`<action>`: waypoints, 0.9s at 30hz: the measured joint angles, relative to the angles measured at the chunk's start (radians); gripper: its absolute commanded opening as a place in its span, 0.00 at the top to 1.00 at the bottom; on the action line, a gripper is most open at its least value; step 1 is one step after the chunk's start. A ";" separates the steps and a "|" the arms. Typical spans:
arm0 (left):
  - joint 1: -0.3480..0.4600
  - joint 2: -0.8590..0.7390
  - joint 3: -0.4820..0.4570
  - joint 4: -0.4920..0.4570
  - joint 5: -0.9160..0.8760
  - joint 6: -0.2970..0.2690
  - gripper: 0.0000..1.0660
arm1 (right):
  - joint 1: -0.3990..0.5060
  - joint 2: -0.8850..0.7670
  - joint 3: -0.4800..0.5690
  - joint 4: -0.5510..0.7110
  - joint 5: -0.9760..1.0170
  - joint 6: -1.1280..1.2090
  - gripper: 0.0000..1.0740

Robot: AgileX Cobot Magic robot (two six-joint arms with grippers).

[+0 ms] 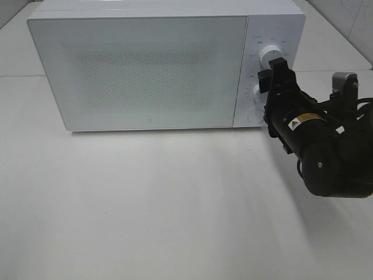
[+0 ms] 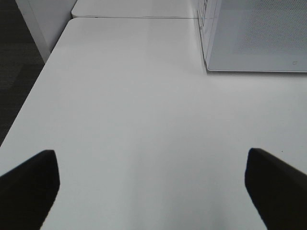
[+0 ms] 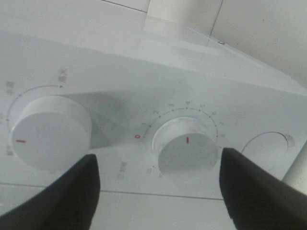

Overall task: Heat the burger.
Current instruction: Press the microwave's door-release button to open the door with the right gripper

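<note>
**Burger:** not visible in any view.

**Microwave** [image 1: 145, 64]**:** a white box standing upright at the far side of the table, filling the left and centre of the scene. Its door [image 1: 137, 73] is shut, and the dotted grey window shows nothing of the inside. A control strip runs down its right end. It carries an upper knob [image 1: 270, 54], a lower knob [image 3: 187, 151] with a numbered scale, and a round button [image 3: 266, 151]. The lower knob's red mark points away from the red zero.

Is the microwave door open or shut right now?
Shut. The door sits flush with the control panel, with no gap showing.
</note>
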 measured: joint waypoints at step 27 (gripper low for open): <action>0.000 0.000 0.000 0.000 0.000 0.000 0.08 | 0.000 -0.522 0.128 -0.099 0.783 -1.000 0.36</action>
